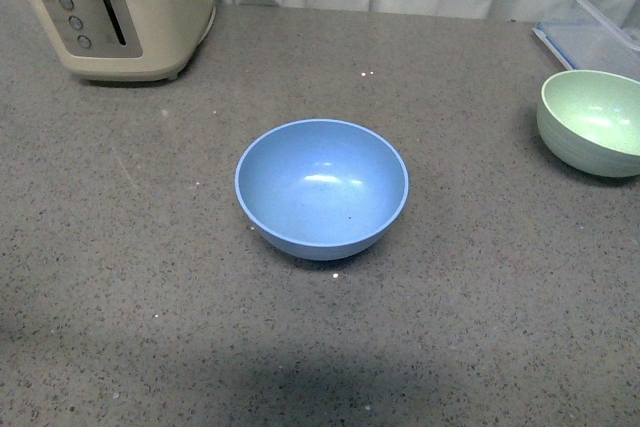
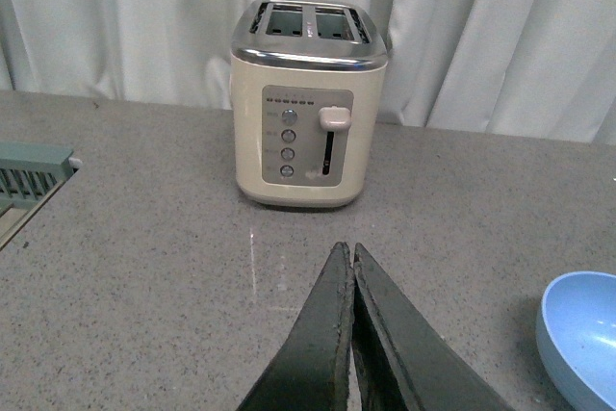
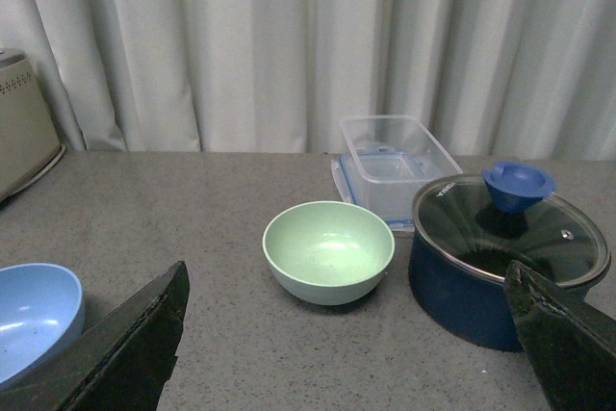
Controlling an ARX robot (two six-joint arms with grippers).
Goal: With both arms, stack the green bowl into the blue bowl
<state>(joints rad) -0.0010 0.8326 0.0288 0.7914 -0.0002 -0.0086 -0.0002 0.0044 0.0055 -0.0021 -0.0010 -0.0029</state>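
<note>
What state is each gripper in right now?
Left gripper: jaws shut, holding nothing.
Right gripper: jaws open wide, holding nothing.

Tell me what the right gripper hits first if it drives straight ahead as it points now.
Most likely the green bowl, centred ahead of the open right gripper; the blue pot sits off that line. Depth is unclear.

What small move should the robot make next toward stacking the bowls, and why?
Probably ease the right gripper forward to the green bowl: its jaws stand wide open with that bowl ahead of them, untouched, sitting apart from the blue bowl. The left gripper is shut.
</note>
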